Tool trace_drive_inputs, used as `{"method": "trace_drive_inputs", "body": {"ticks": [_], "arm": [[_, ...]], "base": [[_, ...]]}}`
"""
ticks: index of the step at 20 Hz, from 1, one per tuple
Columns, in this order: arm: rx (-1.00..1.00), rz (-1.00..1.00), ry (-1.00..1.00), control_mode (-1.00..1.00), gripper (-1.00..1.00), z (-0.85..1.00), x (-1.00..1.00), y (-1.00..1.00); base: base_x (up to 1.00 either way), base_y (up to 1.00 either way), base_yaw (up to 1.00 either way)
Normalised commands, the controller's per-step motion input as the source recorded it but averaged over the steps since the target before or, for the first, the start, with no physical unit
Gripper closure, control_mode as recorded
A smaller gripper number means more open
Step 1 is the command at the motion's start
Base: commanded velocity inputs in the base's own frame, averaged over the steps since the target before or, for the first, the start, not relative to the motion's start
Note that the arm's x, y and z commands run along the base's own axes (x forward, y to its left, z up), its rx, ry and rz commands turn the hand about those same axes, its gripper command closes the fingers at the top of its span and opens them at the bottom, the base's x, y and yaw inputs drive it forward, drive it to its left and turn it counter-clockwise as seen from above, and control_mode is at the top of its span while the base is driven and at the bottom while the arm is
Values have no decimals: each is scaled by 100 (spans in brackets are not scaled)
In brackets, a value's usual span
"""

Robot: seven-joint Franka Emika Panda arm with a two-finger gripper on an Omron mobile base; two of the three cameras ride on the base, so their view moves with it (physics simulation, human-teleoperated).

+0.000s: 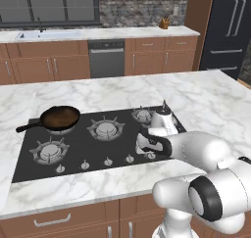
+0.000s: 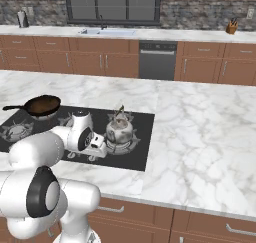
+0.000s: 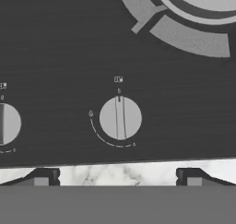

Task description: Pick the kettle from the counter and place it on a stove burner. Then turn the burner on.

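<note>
**Asker:** How far along are you?

**Me:** Start with the big things. The marble worktop [image 1: 206,105] carries the black cooktop [image 1: 83,144], and the kettle [image 2: 119,129] already sits on the stove burner [image 2: 131,143] at the cooktop's right end. So I judge the placing done. A dark frying pan [image 1: 60,117] rests on the far-left burner, well apart from the kettle.

**Asker:** And what's left?

**Me:** Turning that burner on. My tool [image 2: 100,146] is down low over the cooktop's front edge, just beside the kettle's burner on its near side, and holds nothing.

**Asker:** Are the fingers apart or together?

**Me:** Apart, as wide as they go. Looking along my hand, the two dark fingertips [image 3: 192,177] stand wide at the cooktop's edge, with a round silver knob [image 3: 120,118] centred between them and a little beyond. Its ridge points straight at the mark above it, which I take to be off. A second knob [image 3: 9,124] sits to the side.

**Asker:** So the next move?

**Me:** Likely advance, close on the centred knob, and twist it.
</note>
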Motion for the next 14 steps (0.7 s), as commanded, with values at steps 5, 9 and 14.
{"method": "trace_drive_inputs", "body": {"ticks": [5,9,14], "arm": [[0,0,-2,-100,-100,-7,24,0],[0,0,0,-100,-100,-17,24,0],[0,0,0,-100,-100,-25,20,0]], "base": [[0,0,0],[0,0,0],[0,0,0]]}}
